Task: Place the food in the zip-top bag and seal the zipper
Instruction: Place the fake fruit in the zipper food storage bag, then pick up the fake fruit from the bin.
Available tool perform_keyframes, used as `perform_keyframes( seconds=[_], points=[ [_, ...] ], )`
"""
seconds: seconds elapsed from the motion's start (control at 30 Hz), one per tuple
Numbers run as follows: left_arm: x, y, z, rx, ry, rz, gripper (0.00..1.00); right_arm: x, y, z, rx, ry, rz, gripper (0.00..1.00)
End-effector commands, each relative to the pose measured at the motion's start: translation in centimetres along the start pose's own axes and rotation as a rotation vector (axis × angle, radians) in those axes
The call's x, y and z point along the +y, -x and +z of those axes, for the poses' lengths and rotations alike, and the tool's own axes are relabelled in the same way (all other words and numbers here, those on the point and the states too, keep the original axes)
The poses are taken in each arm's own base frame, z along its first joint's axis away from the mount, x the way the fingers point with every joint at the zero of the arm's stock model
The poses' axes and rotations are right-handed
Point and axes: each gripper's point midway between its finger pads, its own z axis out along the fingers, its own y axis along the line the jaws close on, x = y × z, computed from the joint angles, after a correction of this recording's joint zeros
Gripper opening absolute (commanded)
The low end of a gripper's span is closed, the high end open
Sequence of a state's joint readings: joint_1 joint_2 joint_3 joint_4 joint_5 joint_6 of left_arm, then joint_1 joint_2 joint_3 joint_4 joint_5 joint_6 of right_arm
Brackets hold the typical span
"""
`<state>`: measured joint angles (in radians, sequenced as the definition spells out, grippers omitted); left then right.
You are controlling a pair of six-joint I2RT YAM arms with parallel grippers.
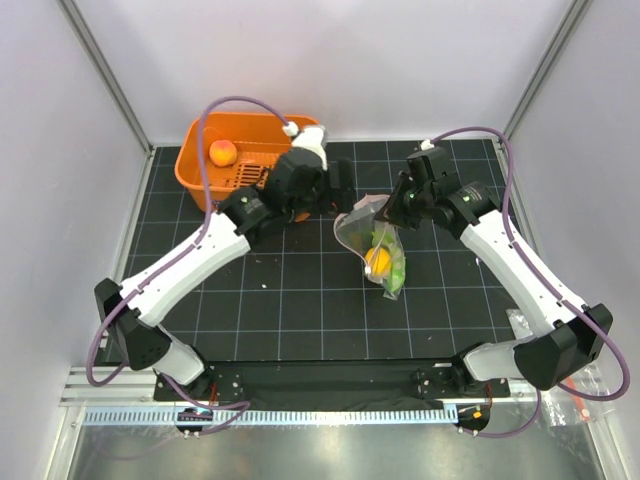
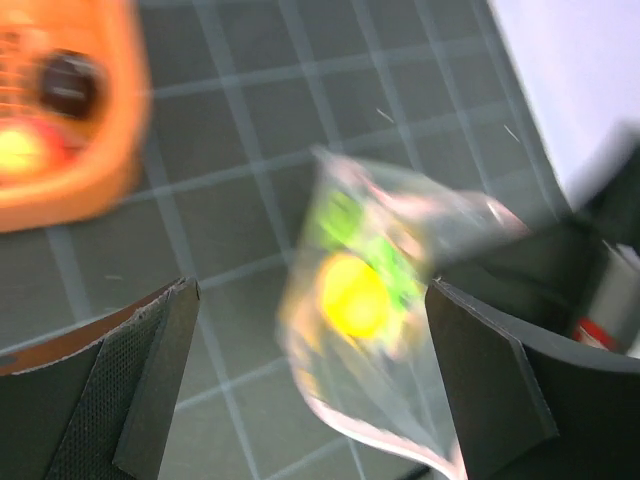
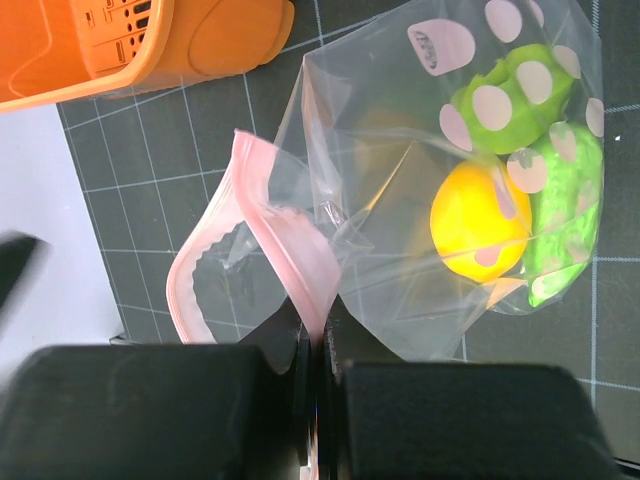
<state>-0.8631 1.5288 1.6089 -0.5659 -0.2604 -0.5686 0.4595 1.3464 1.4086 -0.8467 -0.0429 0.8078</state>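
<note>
Grid mat (image 1: 300, 300): L claw (image 2: 310, 290) btwn basket (image 1: 190, 165), bag (image 1: 362, 228)

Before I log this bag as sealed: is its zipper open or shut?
Open: the pink zipper strip gapes in a loop, sides apart, pinched by the right fingers.

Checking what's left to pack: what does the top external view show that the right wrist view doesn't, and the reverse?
Only top external: a peach-orange ball lying inside the orange basket.
Only right wrist: the pink dots on the bag.
Both: the right gripper pinched shut on the pink zipper, with the bag mouth gaping open beside it.
Also in both: the zip-top bag holding a yellow-orange fruit and green pieces, plus the basket.
</note>
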Motion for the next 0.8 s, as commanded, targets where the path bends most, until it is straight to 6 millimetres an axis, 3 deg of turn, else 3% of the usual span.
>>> perform_keyframes(
  seconds=[0.0,0.1,0.23,0.43,0.47,0.5,0.57,0.63,0.67,0.73,0.77],
  points=[
    [7.3,3.1,-0.3,-0.047,0.233,-0.071,1.0,0.3,0.9,-1.3,-0.054,0.03,-0.019,0.01],
    [10.8,4.1,-0.4,-0.044,0.302,-0.102,1.0,0.3,0.9,-1.3,-0.051,0.029,-0.022,0.01],
    [17.1,5.6,-0.7,-0.046,0.446,-0.113,1.0,0.4,0.6,-1.3,-0.035,0.034,-0.025,0.01],
    [23.1,6.3,1.7,-0.019,0.575,-0.13,1.0,0.1,0.1,-1.3,-0.011,0.028,-0.043,0.01],
    [24.2,7.3,1.6,-0.041,0.61,-0.133,1.0,0.0,0.1,-1.3,-0.01,0.025,-0.046,0.01],
    [25.4,6.5,3.2,0.004,0.635,-0.105,1.0,0.0,0.1,-1.3,-0.012,0.023,-0.045,0.01],
    [26.9,8.0,3.6,-0.013,0.686,-0.078,1.0,-0.1,0.1,-1.3,-0.013,0.022,-0.049,0.01],
    [29.5,7.3,5.0,0.042,0.765,-0.03,1.0,-0.1,0.0,-1.3,-0.011,0.021,-0.052,0.01],
    [30.0,8.7,5.0,0.017,0.783,-0.017,1.0,-0.1,0.1,-1.2,-0.011,0.02,-0.051,0.01],
    [32.3,8.3,6.2,0.049,0.823,0.008,1.0,-0.1,0.0,-1.2,-0.007,0.02,-0.049,0.01],
    [32.6,9.1,6.3,0.03,0.827,0.006,1.0,-0.1,0.0,-1.3,-0.007,0.022,-0.049,0.01]
  ],
)
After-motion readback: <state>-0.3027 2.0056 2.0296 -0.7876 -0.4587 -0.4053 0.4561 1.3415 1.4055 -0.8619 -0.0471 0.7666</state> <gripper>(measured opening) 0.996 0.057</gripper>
